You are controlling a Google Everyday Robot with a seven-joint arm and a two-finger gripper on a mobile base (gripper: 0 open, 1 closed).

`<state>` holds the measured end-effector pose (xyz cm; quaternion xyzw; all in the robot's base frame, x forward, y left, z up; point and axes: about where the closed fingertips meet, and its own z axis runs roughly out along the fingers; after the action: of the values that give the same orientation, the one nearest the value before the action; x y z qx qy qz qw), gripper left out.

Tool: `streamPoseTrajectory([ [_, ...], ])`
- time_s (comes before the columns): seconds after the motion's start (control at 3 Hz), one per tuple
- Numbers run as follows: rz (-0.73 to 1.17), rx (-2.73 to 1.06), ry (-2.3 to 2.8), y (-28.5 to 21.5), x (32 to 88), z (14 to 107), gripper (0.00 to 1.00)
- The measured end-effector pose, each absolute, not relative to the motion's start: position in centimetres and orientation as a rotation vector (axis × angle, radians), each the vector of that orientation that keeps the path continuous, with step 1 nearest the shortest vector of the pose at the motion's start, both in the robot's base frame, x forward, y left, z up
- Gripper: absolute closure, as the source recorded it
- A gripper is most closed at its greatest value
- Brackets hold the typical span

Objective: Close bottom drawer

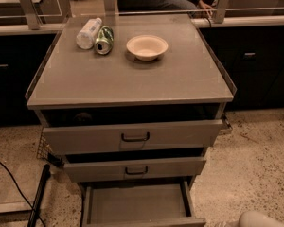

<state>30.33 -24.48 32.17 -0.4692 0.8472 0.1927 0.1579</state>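
The bottom drawer (137, 203) of the grey cabinet is pulled far out. I look down into its bare grey inside. The top edge of its front (142, 221) lies at the lower frame edge, and its handle is out of view. My gripper is not in view: only a white rounded part of my arm (258, 219) shows at the bottom right corner, to the right of the drawer's front corner and apart from it.
The top drawer (132, 136) and middle drawer (135, 169) stand slightly out. On the cabinet top are a white bowl (147, 46), a green can (104, 39) and a lying white bottle (89, 32). A black cable (9, 183) crosses the floor at left.
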Motion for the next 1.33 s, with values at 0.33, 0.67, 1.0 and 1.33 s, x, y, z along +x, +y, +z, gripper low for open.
streamPoseTrajectory([
  [0.33,0.701,-1.272,2.35,-23.3,28.4,25.4,1.0],
  [0.67,0.701,-1.274,2.351,-23.2,28.3,25.6,1.0],
  [1.0,0.663,-1.298,2.322,-23.2,29.0,24.8,1.0],
  [1.33,0.604,-1.324,2.254,-23.4,30.5,23.7,1.0],
])
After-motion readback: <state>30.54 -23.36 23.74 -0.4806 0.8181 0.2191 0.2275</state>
